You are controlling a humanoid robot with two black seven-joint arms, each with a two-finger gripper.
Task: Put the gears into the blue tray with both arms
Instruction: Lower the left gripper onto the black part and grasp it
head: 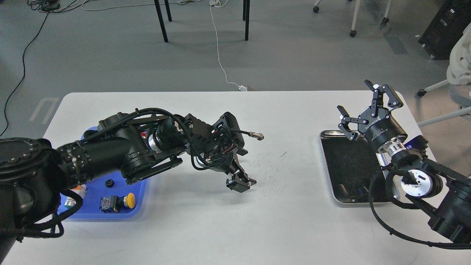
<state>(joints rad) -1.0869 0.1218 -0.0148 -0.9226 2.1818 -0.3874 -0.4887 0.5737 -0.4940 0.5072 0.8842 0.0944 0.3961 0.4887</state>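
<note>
While right fingers (362, 106) spread above the steel tray (333, 184), left fingers' (241, 183) state is unclear.

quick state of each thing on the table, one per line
left gripper: low over bare table, fingers point down, cannot tell if open
right gripper: open, empty, raised over steel tray
blue tray: partly under left arm
gear: lying in blue tray
yellow push-button: on its side in blue tray
steel tray: no gears visible inside
</note>
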